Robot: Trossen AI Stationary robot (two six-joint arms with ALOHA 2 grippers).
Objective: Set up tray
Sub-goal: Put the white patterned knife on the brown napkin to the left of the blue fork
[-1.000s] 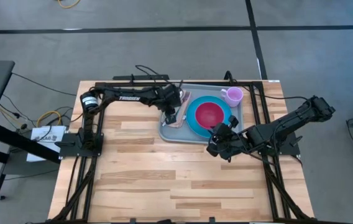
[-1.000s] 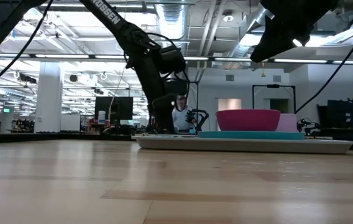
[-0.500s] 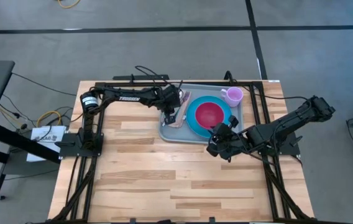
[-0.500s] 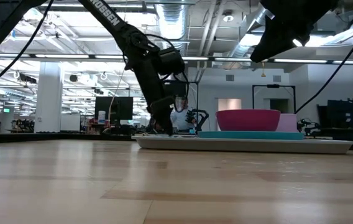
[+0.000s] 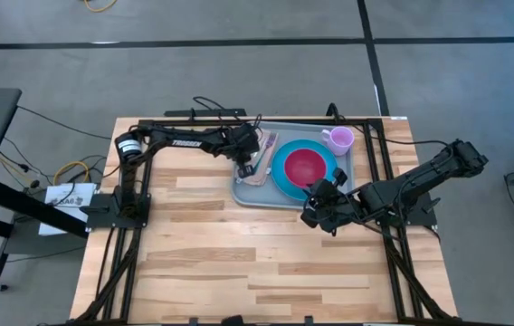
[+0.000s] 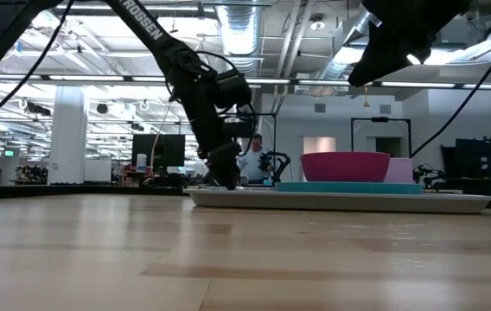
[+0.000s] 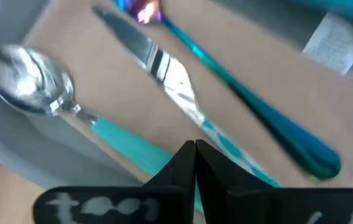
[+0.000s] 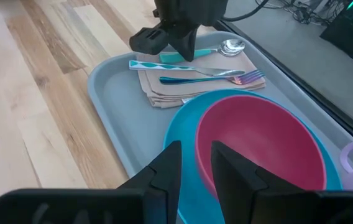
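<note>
High view: nearest the table's front edge lies bare wood [image 5: 239, 254]. Farther back, the right gripper [image 5: 316, 210] hangs at the tray's [image 5: 248, 194] front right corner, its fingers over the tray. In the right wrist view its fingers [image 8: 164, 169] stand narrowly apart with nothing between them, pointing at the bowl [image 8: 260, 146].

The tray sits at the back of the table, right of centre. On it a blue plate [image 5: 281, 172] carries the pink bowl, and a lilac mug [image 5: 339, 139] stands at the tray's far right corner. On the tray's left part lies a folded tan napkin [image 8: 158, 84] with cutlery on it: a spoon [image 7: 40, 87] with a teal handle, a knife [image 7: 158, 65], also with a teal handle, and a fork [image 8: 210, 77] with an iridescent blue handle.

The left gripper [image 5: 246, 166] is down over the napkin. In the left wrist view its fingers [image 7: 179, 171] are pressed together, their tips just above the knife's handle; whether they touch it I cannot tell.

Low view: beyond the tray, a person [image 6: 252, 160] shows far off in the room.
</note>
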